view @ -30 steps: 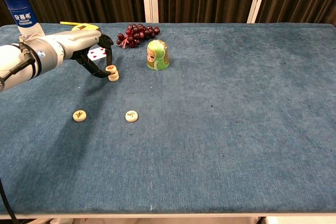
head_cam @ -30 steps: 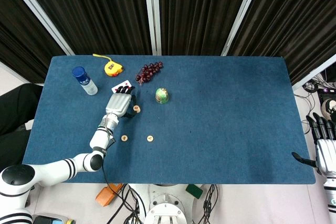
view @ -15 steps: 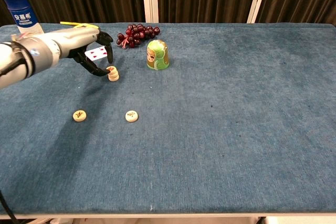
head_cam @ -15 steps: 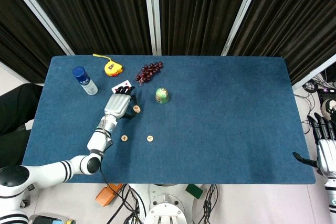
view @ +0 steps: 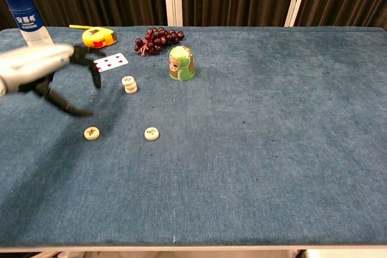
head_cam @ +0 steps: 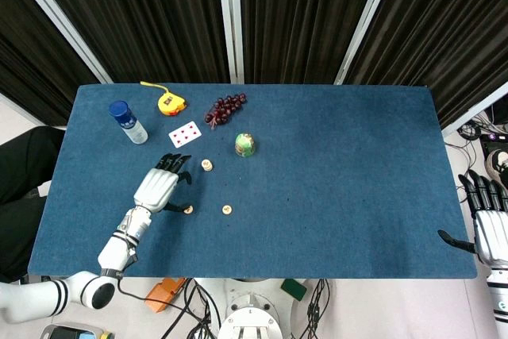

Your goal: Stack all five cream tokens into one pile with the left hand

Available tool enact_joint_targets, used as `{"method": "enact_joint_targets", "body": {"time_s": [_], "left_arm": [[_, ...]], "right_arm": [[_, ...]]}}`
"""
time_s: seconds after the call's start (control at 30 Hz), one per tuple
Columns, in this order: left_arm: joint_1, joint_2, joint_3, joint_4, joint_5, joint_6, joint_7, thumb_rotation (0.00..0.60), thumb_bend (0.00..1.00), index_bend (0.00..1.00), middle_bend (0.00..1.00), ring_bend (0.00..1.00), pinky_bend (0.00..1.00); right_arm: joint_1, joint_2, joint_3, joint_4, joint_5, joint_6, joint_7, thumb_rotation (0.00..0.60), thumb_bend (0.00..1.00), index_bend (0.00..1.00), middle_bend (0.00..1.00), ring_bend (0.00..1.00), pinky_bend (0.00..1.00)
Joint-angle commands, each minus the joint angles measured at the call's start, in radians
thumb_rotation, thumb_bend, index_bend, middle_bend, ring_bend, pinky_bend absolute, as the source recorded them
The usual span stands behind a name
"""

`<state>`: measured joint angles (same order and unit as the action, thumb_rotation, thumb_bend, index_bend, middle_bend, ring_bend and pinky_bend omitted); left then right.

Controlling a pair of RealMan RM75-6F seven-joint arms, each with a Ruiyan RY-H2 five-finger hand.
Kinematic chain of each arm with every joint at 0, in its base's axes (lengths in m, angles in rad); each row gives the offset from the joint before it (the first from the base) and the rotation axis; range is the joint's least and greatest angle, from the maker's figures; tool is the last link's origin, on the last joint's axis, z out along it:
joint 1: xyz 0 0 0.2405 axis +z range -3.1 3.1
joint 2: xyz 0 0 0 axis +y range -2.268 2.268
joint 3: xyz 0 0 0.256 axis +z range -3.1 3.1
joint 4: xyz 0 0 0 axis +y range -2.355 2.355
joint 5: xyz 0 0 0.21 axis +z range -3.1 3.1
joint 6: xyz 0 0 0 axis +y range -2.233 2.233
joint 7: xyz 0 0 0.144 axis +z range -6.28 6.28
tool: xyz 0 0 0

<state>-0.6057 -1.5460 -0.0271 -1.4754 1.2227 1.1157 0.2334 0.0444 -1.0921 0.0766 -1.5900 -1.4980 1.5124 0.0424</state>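
A short pile of cream tokens (view: 129,84) is seen standing upright on the blue surface (head_cam: 341,164), toward the far left part of it, between a playing card (head_cam: 185,133) lying on its far side and two single tokens nearer the front edge. The exact number in the pile cannot be told, though it appears to be about three. The two loose tokens lie flat and apart from each other: the left token (view: 91,133) and the right token (view: 152,133), each bearing a dark mark on top.

The left hand (head_cam: 159,186) is held above the surface to the left of the pile and just behind the left token; its fingers (view: 92,70) are spread and released, with nothing held. In the chest view the hand is blurred. The right hand (head_cam: 486,226) is seen just off the right edge of the surface, near the front right corner, its fingers apart and holding nothing.

Toward the far left corner a bottle with a blue cap (view: 26,16) stands upright. A yellow tape measure (head_cam: 168,102) lies near the far edge, and a bunch of dark grapes (head_cam: 225,108) lies to the right of it. A small green figurine (view: 181,63) stands upright just right of the pile, apart from it.
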Motion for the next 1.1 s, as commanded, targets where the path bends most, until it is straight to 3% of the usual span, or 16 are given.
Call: {"method": "enact_joint_targets", "body": {"time_s": [0.03, 0.33, 1.1], "left_arm": [[0.008, -0.004, 0.015, 0.0, 0.008, -0.013, 0.015, 0.554, 0.19, 0.41, 0.05, 0.0, 0.0], [0.02, -0.023, 0.024, 0.015, -0.012, -0.053, 0.071, 0.549, 0.24, 0.42, 0.05, 0.0, 0.0], [0.052, -0.06, 0.012, 0.054, 0.016, -0.063, 0.071, 0.548, 0.3, 0.46, 0.05, 0.0, 0.0]], "right_arm": [[-0.001, 0.0, -0.002, -0.001, -0.003, 0.003, 0.0, 0.6, 0.06, 0.0, 0.0, 0.0, 0.0], [-0.008, 0.003, -0.004, -0.004, -0.004, 0.011, 0.001, 0.6, 0.06, 0.0, 0.0, 0.0, 0.0], [-0.009, 0.002, -0.006, -0.011, -0.006, 0.012, -0.009, 0.6, 0.06, 0.0, 0.0, 0.0, 0.0]]}}
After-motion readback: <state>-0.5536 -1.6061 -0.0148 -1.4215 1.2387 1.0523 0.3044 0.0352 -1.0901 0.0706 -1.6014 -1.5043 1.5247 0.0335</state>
